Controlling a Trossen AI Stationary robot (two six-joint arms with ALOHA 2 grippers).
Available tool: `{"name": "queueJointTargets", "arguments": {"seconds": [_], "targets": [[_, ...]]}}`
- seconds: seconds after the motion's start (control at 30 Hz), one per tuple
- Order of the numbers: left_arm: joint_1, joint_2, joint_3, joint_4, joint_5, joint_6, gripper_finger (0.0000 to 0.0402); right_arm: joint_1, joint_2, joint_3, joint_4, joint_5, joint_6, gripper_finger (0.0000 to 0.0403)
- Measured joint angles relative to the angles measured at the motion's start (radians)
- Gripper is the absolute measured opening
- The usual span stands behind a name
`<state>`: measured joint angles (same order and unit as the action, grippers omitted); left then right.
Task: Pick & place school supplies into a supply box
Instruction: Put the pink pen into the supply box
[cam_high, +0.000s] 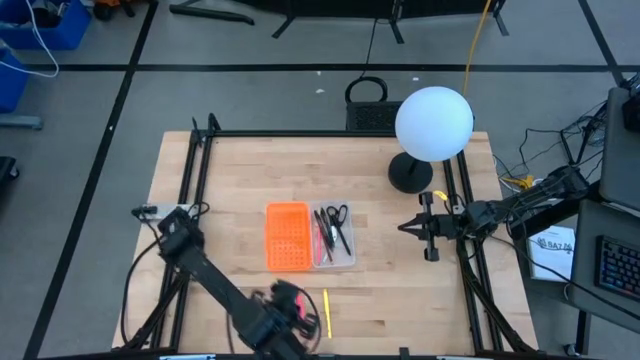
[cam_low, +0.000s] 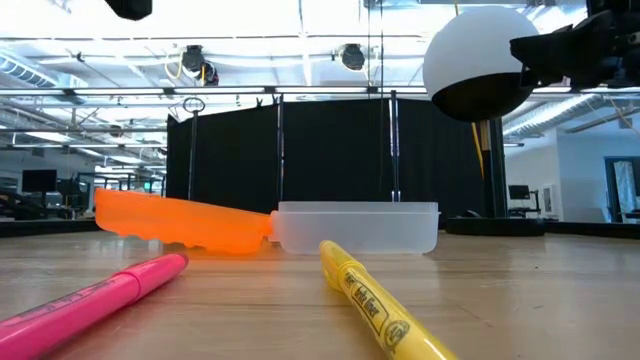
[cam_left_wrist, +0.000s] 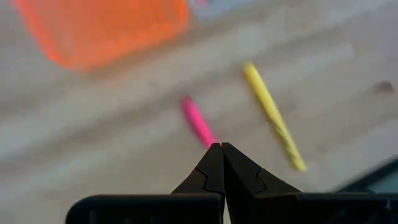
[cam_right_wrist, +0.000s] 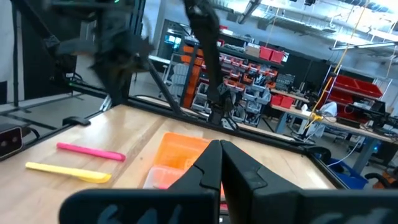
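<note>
The supply box (cam_high: 336, 238) is a clear shallow tray at the table's middle, holding black-handled scissors (cam_high: 338, 214) and a few pens. A pink marker (cam_left_wrist: 198, 122) and a yellow marker (cam_high: 326, 312) lie flat on the wood near the front edge; both also show in the low view, the pink marker (cam_low: 100, 300) and the yellow marker (cam_low: 380, 312). My left gripper (cam_high: 290, 306) hangs shut above the pink marker, pointing steeply down, its tips (cam_left_wrist: 221, 149) clear of the table. My right gripper (cam_high: 405, 228) waits shut at the table's right side, held level above the wood.
An orange perforated piece (cam_high: 287, 236) lies against the supply box's left side. A white globe lamp (cam_high: 433, 123) on a dark base stands at the far right. Black frame rails (cam_high: 195, 180) run along the table's left and right sides. Bare wood lies between the box and the markers.
</note>
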<state>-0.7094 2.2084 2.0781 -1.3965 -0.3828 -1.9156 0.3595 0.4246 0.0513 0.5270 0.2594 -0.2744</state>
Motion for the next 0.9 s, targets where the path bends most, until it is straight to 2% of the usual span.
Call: {"name": "queueJointTargets", "arguments": {"seconds": [0.17, 0.27, 0.4, 0.57, 0.7, 0.9], "targets": [[0.005, 0.11, 0.104, 0.161, 0.059, -0.028, 0.0003, 0.0, 0.0, 0.0, 0.025, 0.0, 0.0, 0.0], [0.015, 0.131, 0.133, 0.166, 0.123, -0.027, 0.0002, 0.0, 0.0, 0.0, 0.049, 0.0, -0.025, 0.0], [0.024, 0.12, 0.135, 0.147, 0.158, -0.104, 0.0007, 0.0, -0.001, 0.0, 0.067, 0.0, -0.037, 0.0], [0.042, 0.129, 0.128, 0.151, 0.301, -0.169, 0.0005, 0.0, -0.001, -0.001, 0.073, 0.0, -0.129, 0.0], [0.058, 0.14, 0.106, 0.151, 0.305, -0.181, 0.001, 0.0, -0.001, -0.001, 0.076, 0.0, -0.183, 0.0], [0.074, 0.139, 0.058, 0.192, 0.336, -0.182, 0.0054, 0.0, -0.001, -0.001, 0.109, 0.0, -0.191, 0.0]]}}
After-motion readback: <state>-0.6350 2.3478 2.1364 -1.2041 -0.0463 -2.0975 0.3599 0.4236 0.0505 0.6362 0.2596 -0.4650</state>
